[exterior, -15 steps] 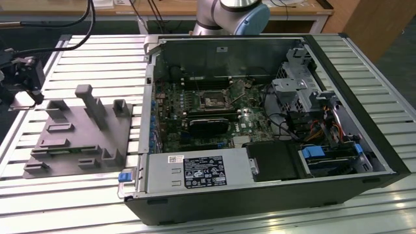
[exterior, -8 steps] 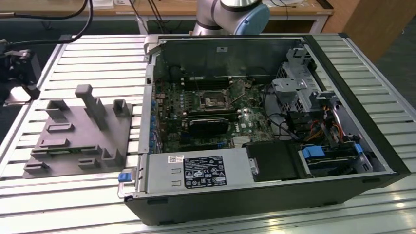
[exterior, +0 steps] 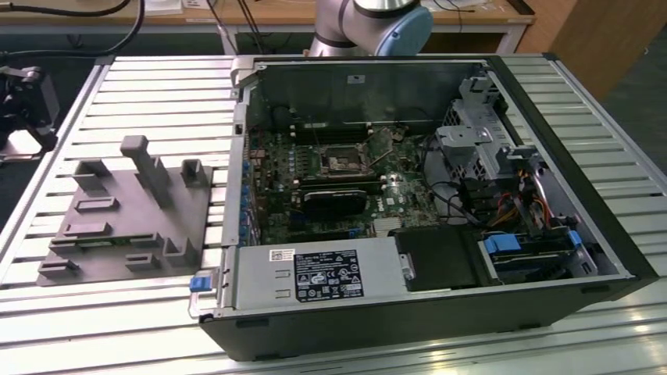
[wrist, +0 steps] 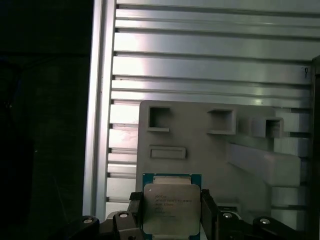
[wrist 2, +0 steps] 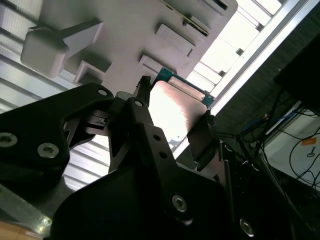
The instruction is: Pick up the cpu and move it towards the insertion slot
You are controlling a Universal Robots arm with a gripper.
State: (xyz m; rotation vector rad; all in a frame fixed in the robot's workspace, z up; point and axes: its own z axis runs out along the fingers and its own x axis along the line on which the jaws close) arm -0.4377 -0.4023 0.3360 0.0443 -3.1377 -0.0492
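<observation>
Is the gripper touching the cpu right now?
Touching. In the first wrist view the gripper clamps the cpu between its fingers, which sit flush against opposite edges with no gap on either side.

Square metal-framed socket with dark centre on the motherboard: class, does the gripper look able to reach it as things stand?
Probably yes. The black computer case lies open-sided, so the square metal-framed socket faces up uncovered. The black gripper, clamping the silvery square cpu, is over the grey fixture.

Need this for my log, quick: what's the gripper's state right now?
Gripper: closed on the cpu, one finger at each side of it in the first wrist view.
</observation>
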